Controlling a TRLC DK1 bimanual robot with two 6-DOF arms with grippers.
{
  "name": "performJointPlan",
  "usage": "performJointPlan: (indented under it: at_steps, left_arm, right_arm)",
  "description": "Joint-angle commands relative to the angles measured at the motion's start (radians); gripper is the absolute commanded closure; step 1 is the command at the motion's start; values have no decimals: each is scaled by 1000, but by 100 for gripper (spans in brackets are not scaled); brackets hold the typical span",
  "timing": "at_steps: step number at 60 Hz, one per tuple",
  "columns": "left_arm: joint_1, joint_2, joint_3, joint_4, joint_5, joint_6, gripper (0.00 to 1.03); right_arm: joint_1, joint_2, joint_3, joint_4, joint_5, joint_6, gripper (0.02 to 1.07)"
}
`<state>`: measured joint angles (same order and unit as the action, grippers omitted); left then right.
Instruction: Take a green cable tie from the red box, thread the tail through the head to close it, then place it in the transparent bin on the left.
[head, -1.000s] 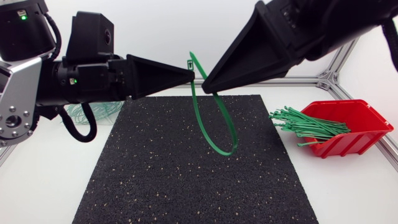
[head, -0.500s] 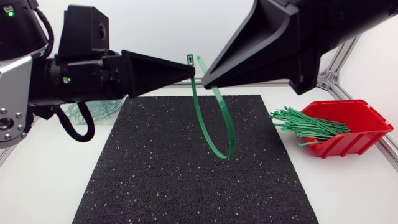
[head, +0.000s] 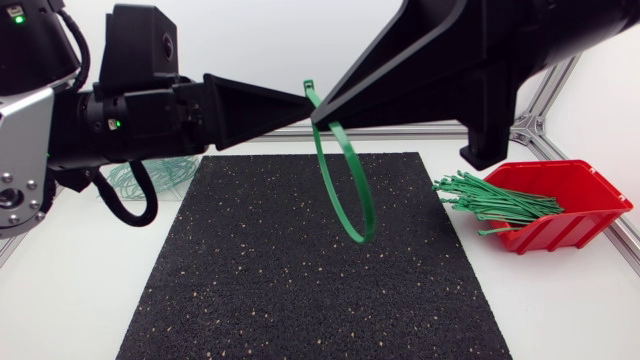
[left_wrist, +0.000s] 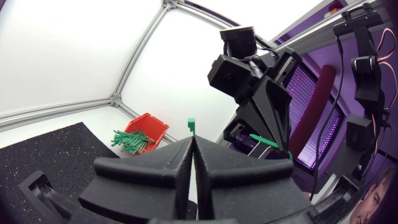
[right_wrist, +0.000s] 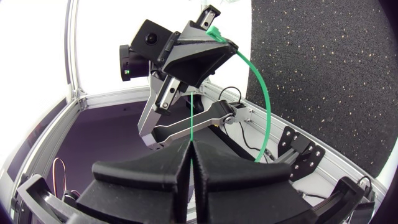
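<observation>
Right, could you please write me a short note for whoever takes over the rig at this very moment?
Left gripper: shut on the head end of the cable tie, raised above the mat.
Right gripper: shut on the tail end, nearly tip to tip with the left one.
The tie hangs in a loop between them.
Red box: at the right, with more ties in it.
Bin: at the left, partly behind the left arm, with green ties inside.
Done: tie taken out, ends brought together.
Left: the tail does not show through the head, so finish threading, then drop the tie in the bin.
</observation>
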<state>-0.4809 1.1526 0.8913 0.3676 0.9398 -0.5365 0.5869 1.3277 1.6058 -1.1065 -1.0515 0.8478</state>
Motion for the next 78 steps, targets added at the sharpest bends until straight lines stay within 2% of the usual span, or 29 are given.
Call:
performJointPlan:
  at_steps: [1, 11, 40, 78]
  left_arm:
    - [-10, 1, 43, 14, -9, -43, 100]
    - [-13, -2, 47, 16, -26, -60, 100]
    - [-33, -36, 23, 42, -27, -126, 100]
    - [-21, -2, -5, 97, -33, -122, 100]
  right_arm:
    - [-9, -5, -17, 4, -13, 56, 102]
    - [-7, -4, -17, 8, -50, 59, 102]
    - [-1, 5, 11, 2, -61, 102, 102]
    - [31, 34, 72, -12, -64, 137, 102]
